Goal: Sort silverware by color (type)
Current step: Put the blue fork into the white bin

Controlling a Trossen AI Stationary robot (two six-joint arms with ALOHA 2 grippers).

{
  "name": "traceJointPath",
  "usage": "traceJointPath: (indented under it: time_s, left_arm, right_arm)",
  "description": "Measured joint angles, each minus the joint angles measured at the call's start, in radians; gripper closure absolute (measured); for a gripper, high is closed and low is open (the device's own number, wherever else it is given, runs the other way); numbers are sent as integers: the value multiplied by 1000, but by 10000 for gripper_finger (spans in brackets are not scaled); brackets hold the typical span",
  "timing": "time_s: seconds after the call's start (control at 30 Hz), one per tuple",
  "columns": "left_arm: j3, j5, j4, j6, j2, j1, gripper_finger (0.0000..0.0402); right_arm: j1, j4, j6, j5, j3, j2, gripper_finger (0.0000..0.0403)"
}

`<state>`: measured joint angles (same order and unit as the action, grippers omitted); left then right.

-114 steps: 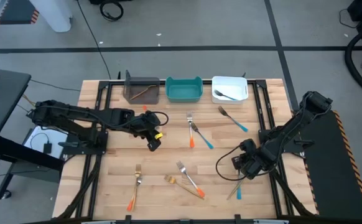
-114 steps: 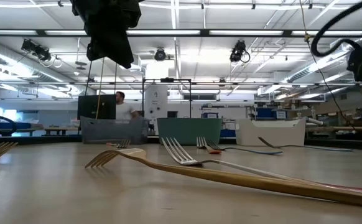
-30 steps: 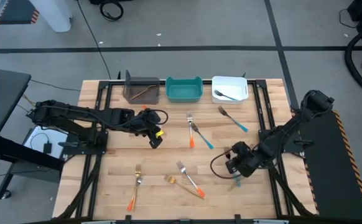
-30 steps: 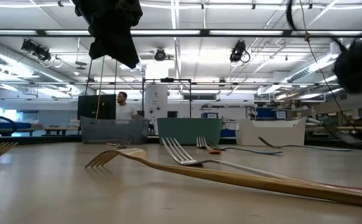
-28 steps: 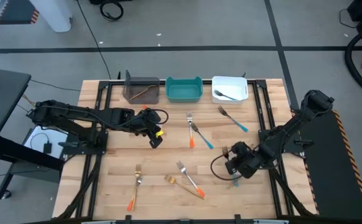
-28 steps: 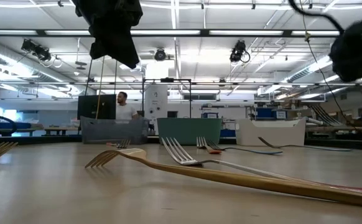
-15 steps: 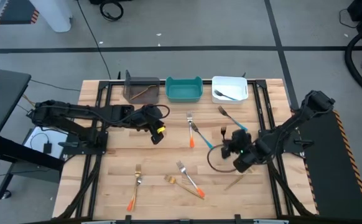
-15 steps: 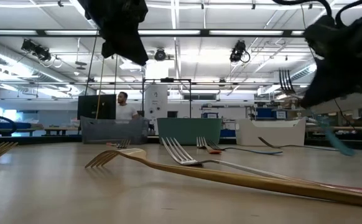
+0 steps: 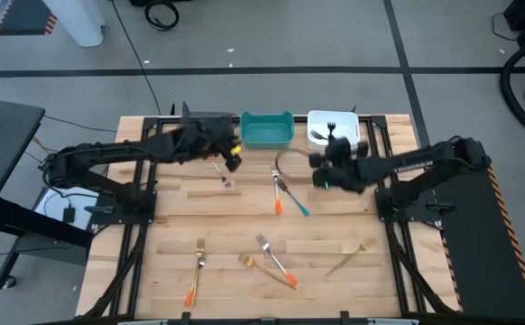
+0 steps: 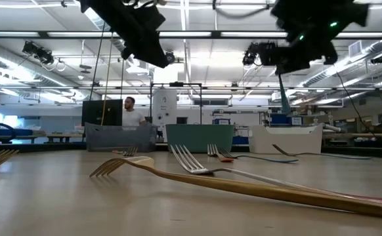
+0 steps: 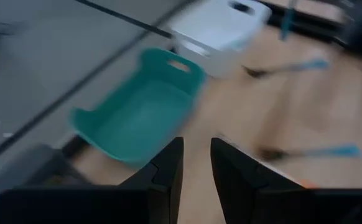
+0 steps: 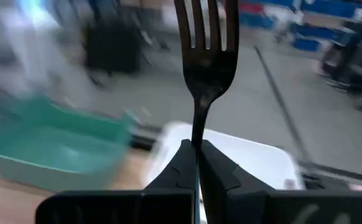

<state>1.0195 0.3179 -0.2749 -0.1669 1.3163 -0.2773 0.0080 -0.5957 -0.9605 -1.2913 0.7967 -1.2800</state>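
One fork stands upright, clamped in the right pincer.

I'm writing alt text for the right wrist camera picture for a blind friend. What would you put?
A fork stands upright, tines up, clamped between the right gripper's two dark fingers. Behind it, blurred, are a white bin straight ahead and a teal bin to one side, with a room beyond.

Bright, even ceiling light; both wrist views smear with motion blur, overhead view stays sharp.
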Motion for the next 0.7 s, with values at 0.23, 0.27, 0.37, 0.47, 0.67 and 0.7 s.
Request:
traceJointPath:
  time_s: [0.23, 0.27, 0.37, 0.47, 0.67, 0.7]
  left_arm:
    - [0, 4, 45, 31, 0, -194, 311]
    - [0, 4, 46, 34, 0, -222, 311]
    - [0, 4, 47, 68, 0, -301, 311]
    - [0, 4, 52, 99, 0, -366, 311]
    - [0, -5, 93, 101, 0, -442, 311]
    - [0, -6, 98, 100, 0, -450, 311]
  right_arm:
    - [-360, 115, 613, 371, 40, 0, 394]
    - [-399, 171, 750, 440, 41, 0, 394]
    - [-506, 346, 1072, 644, 41, 0, 394]
    - [-603, 483, 1229, 770, 43, 0, 393]
    - [-756, 383, 1408, 1006, 43, 0, 393]
    - [-774, 355, 1416, 1043, 43, -2, 393]
